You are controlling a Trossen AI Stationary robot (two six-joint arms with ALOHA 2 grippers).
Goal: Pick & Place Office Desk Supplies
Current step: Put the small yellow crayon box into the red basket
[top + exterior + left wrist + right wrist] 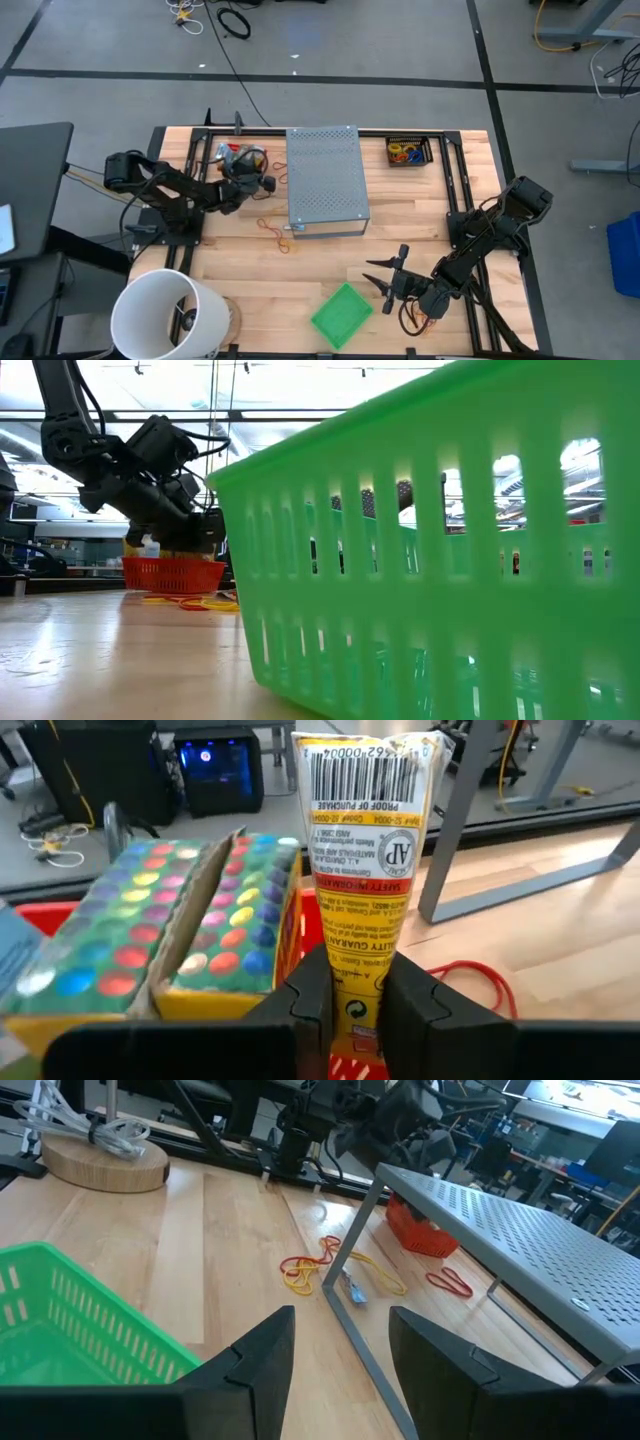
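My left gripper [255,183] is at the far left of the table, by a red basket [232,156], and is shut on a yellow printed packet [365,830] with a barcode. In the basket lies a packet with coloured dots [170,910]. Orange and red rubber bands [275,230] lie on the wood near the grey perforated box [325,180]. My right gripper [388,276] stands open near the front edge, beside the green basket [342,313], with nothing between its fingers [262,1365]. My left gripper pinches the yellow packet's near end [362,982] between its two fingers [310,995], one on each side edge. The packet runs out ahead of the fingers, along them, its barcode end farthest away, above the red basket [310,925]. The packet's very end is hidden behind the fingers.
A big white bucket [165,315] stands at the near left corner. A black tray [408,152] with coloured rubber bands sits at the far right. The grey box stands on thin legs [345,1270] mid-table. A red band [480,985] lies by the red basket.
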